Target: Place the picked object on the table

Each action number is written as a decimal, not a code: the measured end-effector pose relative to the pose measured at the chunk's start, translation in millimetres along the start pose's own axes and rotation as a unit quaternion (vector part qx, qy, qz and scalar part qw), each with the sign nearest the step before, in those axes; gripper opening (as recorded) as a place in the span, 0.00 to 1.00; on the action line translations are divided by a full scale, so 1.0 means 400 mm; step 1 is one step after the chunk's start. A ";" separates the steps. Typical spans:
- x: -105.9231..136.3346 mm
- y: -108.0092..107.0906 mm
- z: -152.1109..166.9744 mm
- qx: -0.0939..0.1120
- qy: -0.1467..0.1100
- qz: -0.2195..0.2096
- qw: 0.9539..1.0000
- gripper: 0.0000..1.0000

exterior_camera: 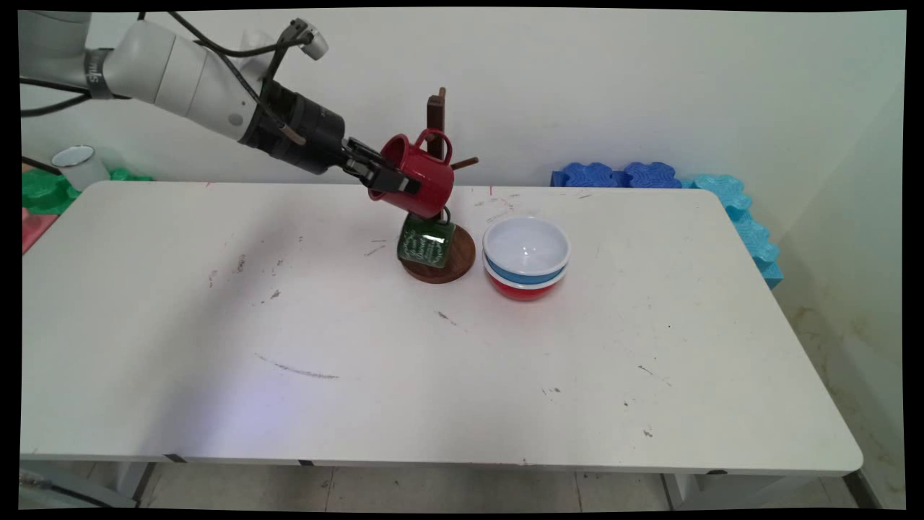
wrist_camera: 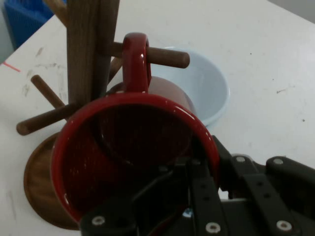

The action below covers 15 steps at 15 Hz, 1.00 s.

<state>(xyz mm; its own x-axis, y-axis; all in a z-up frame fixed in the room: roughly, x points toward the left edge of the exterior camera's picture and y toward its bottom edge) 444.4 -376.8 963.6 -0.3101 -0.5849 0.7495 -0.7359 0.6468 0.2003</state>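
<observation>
Red enamel mug (exterior_camera: 415,177), tilted on its side, is clamped at the rim by the gripper (exterior_camera: 386,179), one finger inside the cup and one outside. Its handle (wrist_camera: 136,64) is looped over a wooden peg (wrist_camera: 167,56), so the mug hangs at the mug tree (exterior_camera: 436,119) while the fingers pinch its wall. Gripping the rim leaves the handle free to ride the peg. At about six o'clock from the red mug, a green mug (exterior_camera: 426,244) with pale lettering too small to read hangs by its handle from a lower peg, above the tree's round wooden base (exterior_camera: 459,261). At three o'clock from that base, just beside it, sits a white-and-blue bowl (exterior_camera: 525,249) stacked in a red bowl (exterior_camera: 521,289) on the white table (exterior_camera: 433,375). Blue foam pieces (exterior_camera: 621,175) lie along the far right edge, and a white cup (exterior_camera: 79,165) stands far left.
</observation>
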 end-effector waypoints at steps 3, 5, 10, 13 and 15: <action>0.001 0.000 0.001 0.000 0.000 0.000 1.000 0.00; 0.003 0.001 0.000 0.000 0.000 0.001 1.000 0.00; 0.004 0.011 -0.004 -0.004 0.001 0.002 1.000 0.00; 0.006 0.019 -0.009 -0.007 0.002 0.003 1.000 0.00; 0.007 0.025 -0.013 -0.010 0.003 0.003 1.000 0.00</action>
<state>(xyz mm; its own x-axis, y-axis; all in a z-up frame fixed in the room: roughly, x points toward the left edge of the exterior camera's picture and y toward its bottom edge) 439.3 -369.6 970.9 -0.3117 -0.5782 0.7540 -0.7221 0.6600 0.2076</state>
